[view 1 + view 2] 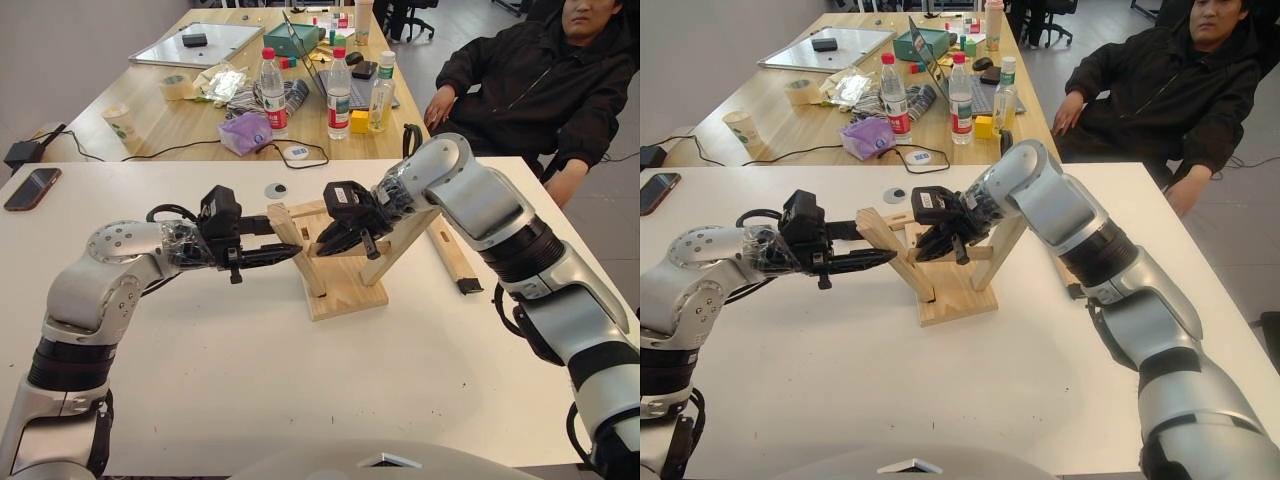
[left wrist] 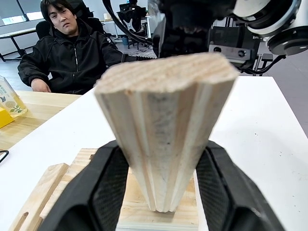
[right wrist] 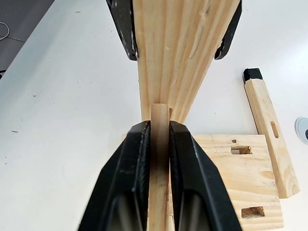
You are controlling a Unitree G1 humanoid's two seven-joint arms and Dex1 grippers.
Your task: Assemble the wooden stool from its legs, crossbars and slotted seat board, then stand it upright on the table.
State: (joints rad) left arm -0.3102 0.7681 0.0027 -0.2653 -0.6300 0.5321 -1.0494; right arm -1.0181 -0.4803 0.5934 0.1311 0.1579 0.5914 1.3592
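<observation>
The slotted seat board [image 1: 345,292] lies flat on the white table [image 1: 300,400]. One wooden leg [image 1: 298,250] stands slanted in it, and my left gripper [image 1: 288,253] is shut on that leg from the left; in the left wrist view the leg [image 2: 166,130] fills the space between the black fingers [image 2: 103,187]. A second leg [image 1: 402,243] leans in the board on the right. My right gripper [image 1: 338,243] is shut on a thin crossbar [image 3: 159,159], whose end touches the held leg [image 3: 183,48]. A loose leg [image 1: 455,258] lies on the table to the right.
A phone [image 1: 30,188] lies at the table's left edge and a small round disc [image 1: 276,190] behind the stool. Beyond stands a wooden table [image 1: 180,125] with bottles, a laptop and clutter. A person sits at the back right. The near table surface is open.
</observation>
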